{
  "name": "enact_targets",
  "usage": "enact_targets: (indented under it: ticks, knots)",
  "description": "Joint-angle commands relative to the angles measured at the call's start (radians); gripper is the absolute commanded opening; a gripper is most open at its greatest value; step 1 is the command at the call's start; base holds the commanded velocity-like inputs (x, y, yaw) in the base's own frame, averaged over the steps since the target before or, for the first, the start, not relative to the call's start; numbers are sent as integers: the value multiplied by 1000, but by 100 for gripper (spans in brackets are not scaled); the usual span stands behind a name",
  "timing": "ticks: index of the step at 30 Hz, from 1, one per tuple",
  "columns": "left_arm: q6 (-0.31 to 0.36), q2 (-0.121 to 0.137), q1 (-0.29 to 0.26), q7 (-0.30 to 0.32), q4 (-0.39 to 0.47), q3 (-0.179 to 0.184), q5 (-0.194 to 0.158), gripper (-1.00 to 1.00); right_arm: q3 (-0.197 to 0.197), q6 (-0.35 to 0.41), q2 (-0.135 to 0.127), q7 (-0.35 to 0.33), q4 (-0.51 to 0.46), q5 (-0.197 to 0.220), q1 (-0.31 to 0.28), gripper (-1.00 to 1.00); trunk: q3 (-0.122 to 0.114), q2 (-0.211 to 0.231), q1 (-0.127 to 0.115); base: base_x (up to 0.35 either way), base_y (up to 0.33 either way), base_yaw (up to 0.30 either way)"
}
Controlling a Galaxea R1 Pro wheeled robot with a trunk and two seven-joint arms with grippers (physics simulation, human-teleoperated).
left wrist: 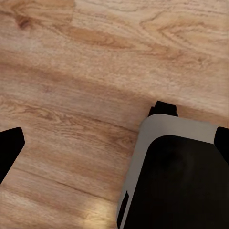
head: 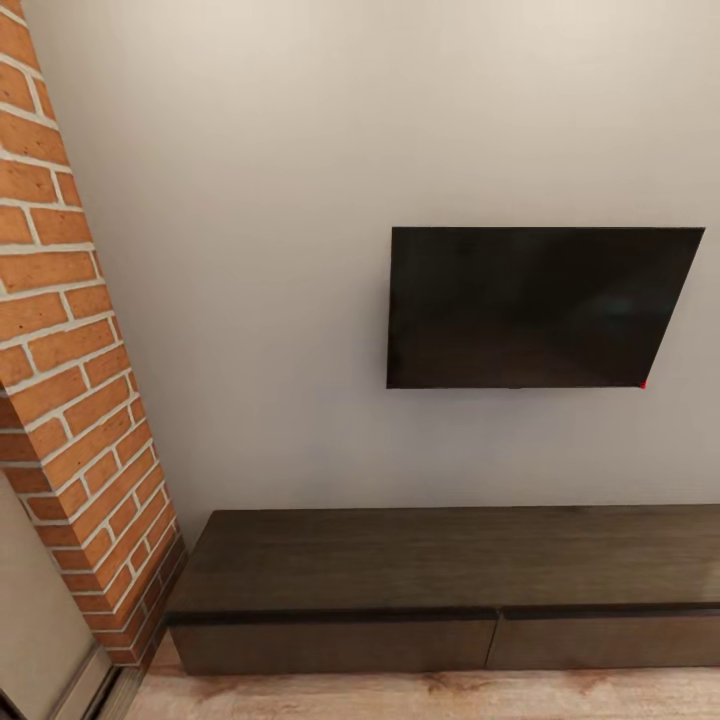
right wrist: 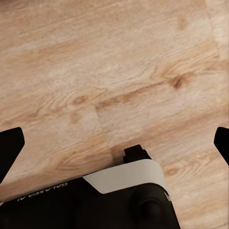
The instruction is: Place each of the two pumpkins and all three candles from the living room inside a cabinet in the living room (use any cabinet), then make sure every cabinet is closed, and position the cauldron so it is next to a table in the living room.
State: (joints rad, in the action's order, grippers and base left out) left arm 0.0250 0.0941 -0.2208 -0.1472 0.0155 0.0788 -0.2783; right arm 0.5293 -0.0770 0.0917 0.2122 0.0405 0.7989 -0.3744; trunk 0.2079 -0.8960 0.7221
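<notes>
Both grippers (left wrist: pixel 114 143) (right wrist: pixel 114 143) wide apart, empty, above wooden floor (right wrist: pixel 119 71).

The long, low, dark brown wooden cabinet (head: pixel 440 590) stands on the light wood plank floor (head: pixel 420 698) against the wall. Above the cabinet hangs the flat black television (head: pixel 535 308); left of the cabinet rises the red brick pillar (head: pixel 70 380).

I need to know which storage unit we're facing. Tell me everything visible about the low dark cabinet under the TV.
The cabinet is a long, low unit of dark brown wood-grain with a flat, bare top. Two handleless drawer fronts show, split by a thin vertical seam, both shut flush. It stands on the wooden floor against the pale wall, below the wall-mounted TV, with its left end near the brick column. Its right end runs out of frame.
</notes>
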Motion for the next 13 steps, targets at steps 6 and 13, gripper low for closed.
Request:
enact_targets:
  ticks: [6, 13]
  knots:
    - [3, 0, 0, -2, 1, 8, -9, 100, 8, -6, 7, -1, 0, 15, -1, 100, 1, -1, 0, 0, 0, 0]
    - [3, 1, 0, -2, 1, 8, -10, 100, 6, -6, 1, -1, 3, 12, -1, 100, 1, -1, 0, 0, 0, 0]
